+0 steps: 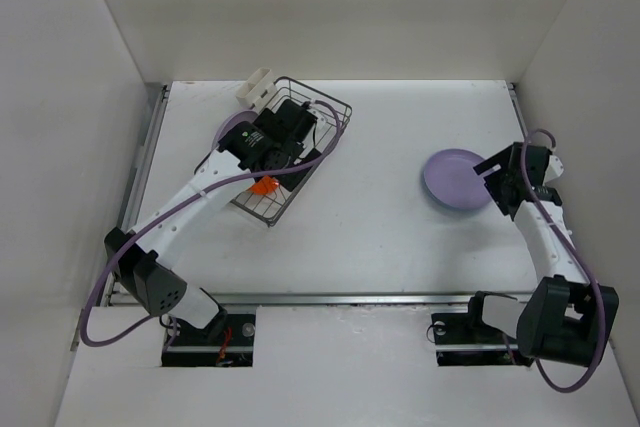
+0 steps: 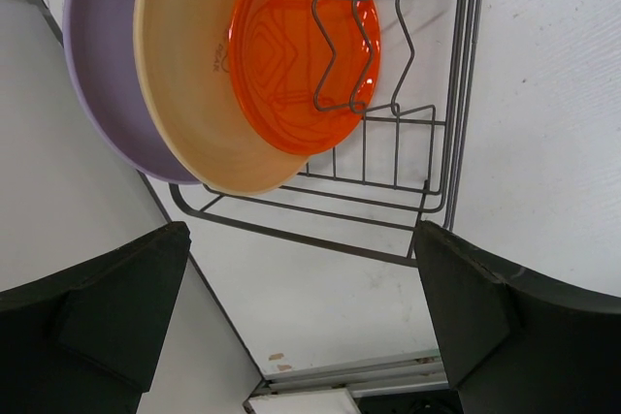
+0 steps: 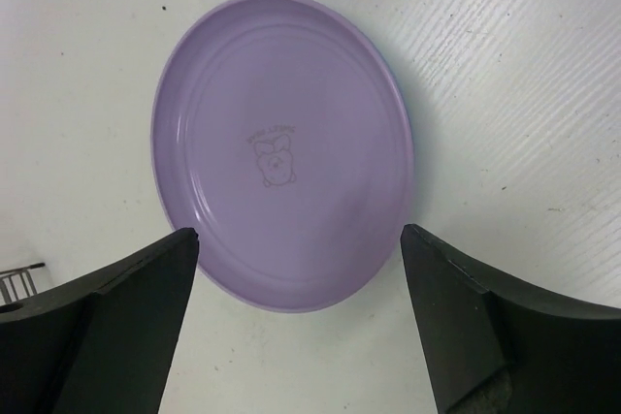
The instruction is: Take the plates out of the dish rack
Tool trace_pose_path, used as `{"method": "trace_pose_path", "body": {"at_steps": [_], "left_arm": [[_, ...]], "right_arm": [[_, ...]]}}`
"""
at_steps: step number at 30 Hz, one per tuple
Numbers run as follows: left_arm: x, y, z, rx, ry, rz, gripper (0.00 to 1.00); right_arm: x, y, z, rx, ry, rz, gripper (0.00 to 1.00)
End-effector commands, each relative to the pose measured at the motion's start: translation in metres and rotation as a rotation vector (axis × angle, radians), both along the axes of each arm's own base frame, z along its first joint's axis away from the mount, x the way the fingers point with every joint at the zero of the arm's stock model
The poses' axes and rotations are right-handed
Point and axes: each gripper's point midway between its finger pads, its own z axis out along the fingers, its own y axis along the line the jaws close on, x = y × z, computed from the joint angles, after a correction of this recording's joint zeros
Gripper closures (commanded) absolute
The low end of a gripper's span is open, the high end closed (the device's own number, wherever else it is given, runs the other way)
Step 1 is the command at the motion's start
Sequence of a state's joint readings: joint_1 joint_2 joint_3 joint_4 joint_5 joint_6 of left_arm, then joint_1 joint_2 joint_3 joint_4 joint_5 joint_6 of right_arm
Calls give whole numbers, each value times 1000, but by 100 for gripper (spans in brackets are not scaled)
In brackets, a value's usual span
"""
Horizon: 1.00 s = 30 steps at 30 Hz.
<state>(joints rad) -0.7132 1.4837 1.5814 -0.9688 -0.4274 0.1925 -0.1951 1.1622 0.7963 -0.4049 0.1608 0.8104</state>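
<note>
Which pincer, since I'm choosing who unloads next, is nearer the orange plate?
Left. The left pincer hovers at the dish rack, facing the orange plate; the right pincer is across the table, above a purple plate.

No legible text, purple plate [image 3: 281, 94] bears a small emblem [image 3: 276, 160] — lettering (tiny) unreadable

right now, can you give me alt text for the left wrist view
A purple plate, a cream plate and an orange plate stand nested on edge in the dark wire dish rack. The open left hand frames the bottom corners, holding nothing, above the white table.
</note>
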Motion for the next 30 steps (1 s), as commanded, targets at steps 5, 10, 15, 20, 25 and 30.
{"method": "trace_pose_path", "body": {"at_steps": [5,10,15,20,25,30], "left_arm": [[6,7,-15,98,22,1,0],[6,8,-21,119,31,7,0],[6,8,-21,119,31,7,0],[7,10,-19,120,18,13,0],[5,11,-23,127,26,12,0],[11,11,-30,138,33,15,0]], "right_arm": [[2,4,8,-13,-2,70,6],[14,4,-16,-8,73,113,6],[47,24,-24,38,28,281,18],[59,23,-25,30,1,296,22],[60,19,-28,24,26,281,22],[76,23,-42,49,42,328,22]]}}
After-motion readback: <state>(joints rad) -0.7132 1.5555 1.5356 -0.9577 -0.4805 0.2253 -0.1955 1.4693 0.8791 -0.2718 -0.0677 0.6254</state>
